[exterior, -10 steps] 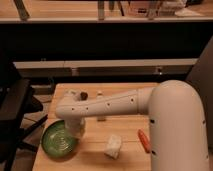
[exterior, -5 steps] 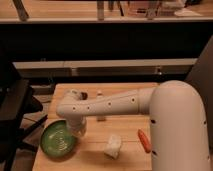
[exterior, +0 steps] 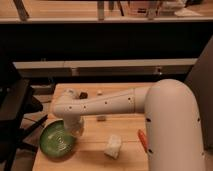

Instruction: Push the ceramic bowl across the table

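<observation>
Now the tool [exterior: 75, 128], its state impossible to tell, sits at the right rim of the ceramic bowl [exterior: 56, 140], near the table's [exterior: 92, 156] front-left corner.

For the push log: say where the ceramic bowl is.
In the camera view, the green ceramic bowl lies at the near-left corner of the table, with the gripper at its right rim.

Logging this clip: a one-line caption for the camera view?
Gripper beside the green ceramic bowl near the wooden table's edge.
</observation>
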Controlling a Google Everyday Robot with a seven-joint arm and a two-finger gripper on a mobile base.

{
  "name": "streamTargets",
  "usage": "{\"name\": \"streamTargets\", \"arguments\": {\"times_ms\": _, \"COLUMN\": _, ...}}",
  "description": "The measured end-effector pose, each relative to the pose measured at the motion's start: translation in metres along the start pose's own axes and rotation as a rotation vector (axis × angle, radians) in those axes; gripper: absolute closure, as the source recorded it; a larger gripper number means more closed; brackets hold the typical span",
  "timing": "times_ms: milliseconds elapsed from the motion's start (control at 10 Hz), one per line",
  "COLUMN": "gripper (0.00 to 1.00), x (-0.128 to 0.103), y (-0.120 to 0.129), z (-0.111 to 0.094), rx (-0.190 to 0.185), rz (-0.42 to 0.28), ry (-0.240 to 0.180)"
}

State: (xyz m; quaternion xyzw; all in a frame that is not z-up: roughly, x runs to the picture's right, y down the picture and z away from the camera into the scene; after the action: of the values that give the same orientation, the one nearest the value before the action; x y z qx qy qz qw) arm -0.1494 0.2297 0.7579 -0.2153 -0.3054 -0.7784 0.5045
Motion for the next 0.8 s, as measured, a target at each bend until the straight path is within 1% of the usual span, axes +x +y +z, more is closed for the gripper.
{"name": "streamTargets", "arguments": {"times_ms": 100, "gripper": 1.00, "x": 0.001, "y": -0.003, "z": 0.000, "rx": 0.000, "rz": -0.004, "ry": -0.001}}
{"name": "streamTargets", "arguments": {"times_ms": 400, "gripper": 1.00, "x": 0.008, "y": -0.022, "z": -0.001, "rx": -0.003, "rz": -0.044, "ry": -0.007}}
{"name": "streamTargets", "arguments": {"times_ms": 600, "gripper": 1.00, "x": 0.008, "y": -0.019, "z": 0.000, "rx": -0.006, "rz": -0.063, "ry": -0.008}}
{"name": "streamTargets", "arguments": {"times_ms": 800, "gripper": 1.00, "x": 0.009, "y": -0.023, "z": 0.001, "rx": -0.005, "rz": -0.080, "ry": -0.009}}
